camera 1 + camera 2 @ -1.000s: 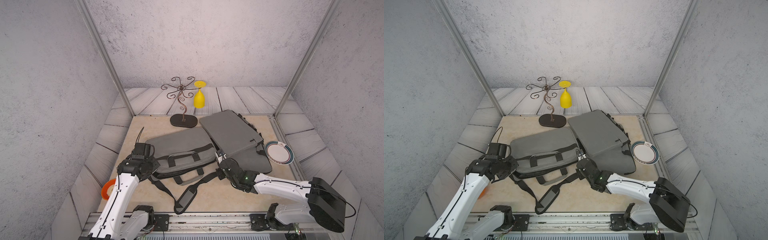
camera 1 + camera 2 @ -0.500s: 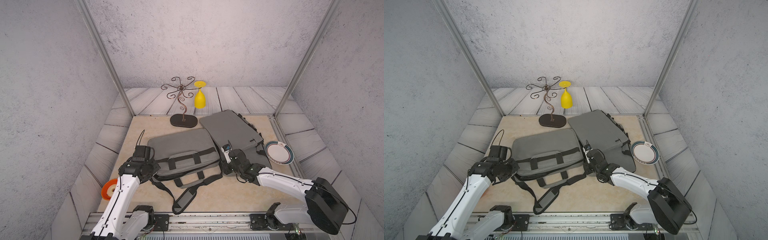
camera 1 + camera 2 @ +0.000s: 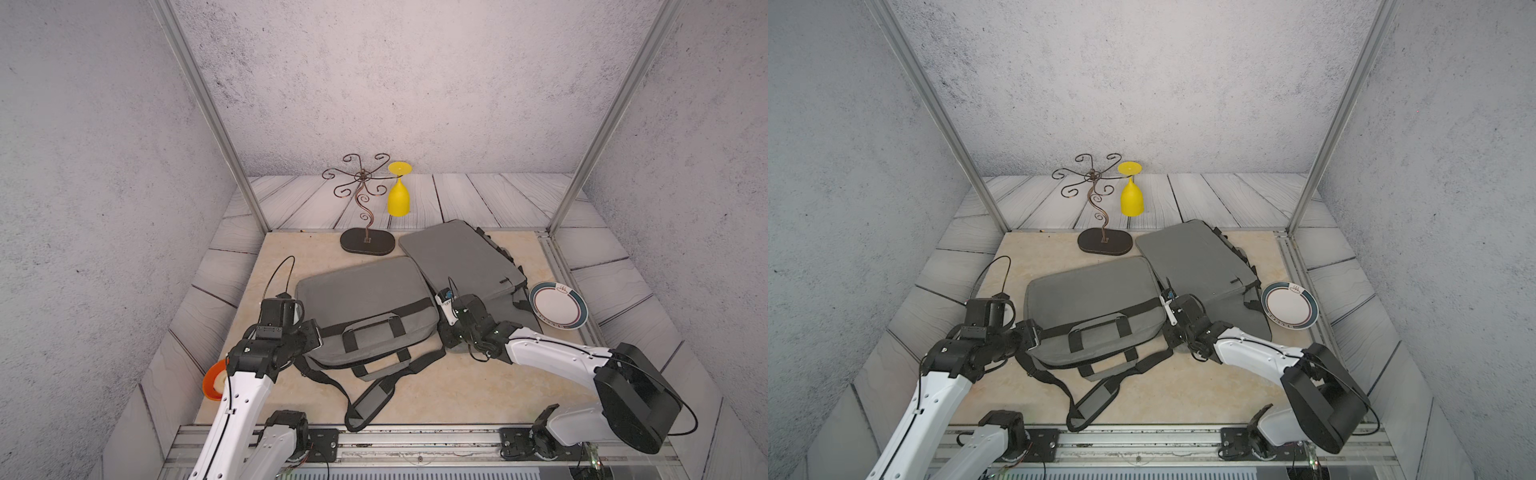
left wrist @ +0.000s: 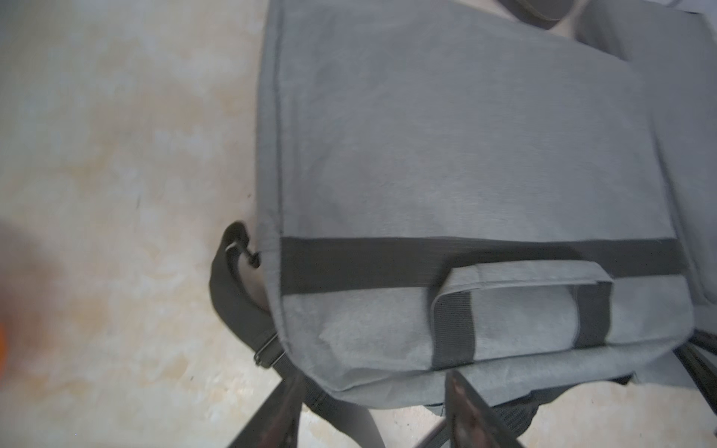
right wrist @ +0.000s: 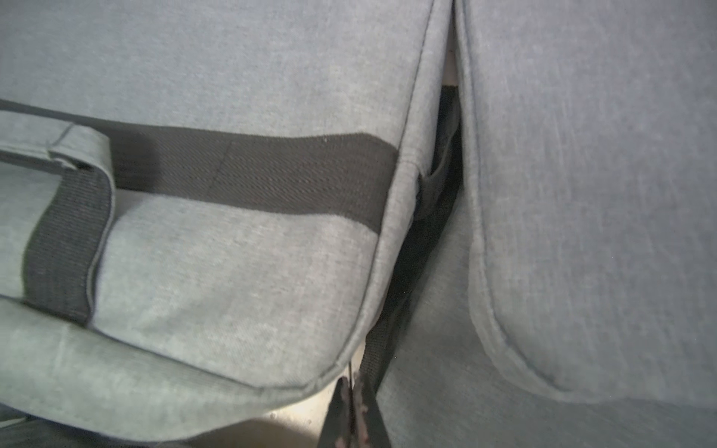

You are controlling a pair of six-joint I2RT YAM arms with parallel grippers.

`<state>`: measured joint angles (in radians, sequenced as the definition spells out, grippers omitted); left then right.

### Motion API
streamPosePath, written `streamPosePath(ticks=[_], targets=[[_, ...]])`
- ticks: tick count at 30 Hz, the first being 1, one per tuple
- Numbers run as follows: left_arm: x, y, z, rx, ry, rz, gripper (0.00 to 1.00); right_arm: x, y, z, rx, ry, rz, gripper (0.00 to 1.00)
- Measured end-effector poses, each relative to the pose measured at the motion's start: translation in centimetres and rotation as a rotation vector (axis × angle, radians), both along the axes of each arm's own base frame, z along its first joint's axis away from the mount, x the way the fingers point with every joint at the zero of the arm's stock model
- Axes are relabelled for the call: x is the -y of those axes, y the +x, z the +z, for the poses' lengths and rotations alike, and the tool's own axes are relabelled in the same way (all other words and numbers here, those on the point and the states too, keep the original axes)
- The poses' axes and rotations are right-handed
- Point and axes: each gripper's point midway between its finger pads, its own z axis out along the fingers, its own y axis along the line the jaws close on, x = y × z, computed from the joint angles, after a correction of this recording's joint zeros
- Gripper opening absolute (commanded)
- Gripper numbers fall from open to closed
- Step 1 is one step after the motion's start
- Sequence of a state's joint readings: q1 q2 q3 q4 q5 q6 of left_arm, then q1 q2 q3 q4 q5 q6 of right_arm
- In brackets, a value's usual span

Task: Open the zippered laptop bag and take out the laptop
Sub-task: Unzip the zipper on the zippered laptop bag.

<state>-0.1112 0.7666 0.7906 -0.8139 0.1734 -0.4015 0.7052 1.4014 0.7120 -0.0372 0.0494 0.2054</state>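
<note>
Now the laptop bag (image 3: 365, 303) lies flat on the worktop (image 3: 436, 386), its long side running across between my arms: left pincer (image 4: 372, 388) spread just off its left end, right pincer (image 5: 354, 388) pressed together at its near right corner, which I judge better placed to open it.

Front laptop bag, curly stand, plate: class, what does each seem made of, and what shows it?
Front laptop bag: woven grey fabric, matte, visible weave; black webbing straps. Stand: dark metal wire, probably, bent in scrolls. Plate: glazed ceramic, likely; smooth white, banded rim.
</note>
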Motion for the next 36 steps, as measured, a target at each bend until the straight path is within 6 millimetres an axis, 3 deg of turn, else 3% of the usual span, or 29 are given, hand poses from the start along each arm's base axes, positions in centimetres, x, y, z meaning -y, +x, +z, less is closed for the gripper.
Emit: streamPosePath(ticks=[3,6,12,18,24,29,36], targets=[[2.9,0.6,1.8,0.147,0.001,-0.224,0.7,-0.1,0.5,0.6,-0.002,-0.001,-0.004,0.16],[6.0,0.5,2.2,0.227,0.04,-0.462,0.76,0.1,0.9,1.2,-0.011,-0.002,-0.016,0.24],[10.5,-0.5,0.0,0.243,0.135,-0.857,0.82,0.8,0.8,1.7,-0.052,0.033,-0.047,0.44],[13.5,-2.1,-1.0,0.329,0.23,-1.145,0.85,1.6,0.0,3.8,-0.058,0.104,-0.079,0.57],[15.2,-3.5,-4.6,0.307,0.366,-1.369,0.86,3.4,-1.2,5.3,-0.066,0.164,-0.137,0.7],[15.6,-3.5,-7.4,0.287,0.484,-1.45,0.85,4.8,-2.8,5.0,-0.106,0.205,-0.189,0.77],[16.2,-2.1,-10.9,0.224,0.643,-1.482,0.8,5.0,-4.7,3.4,-0.192,0.259,-0.212,0.79]])
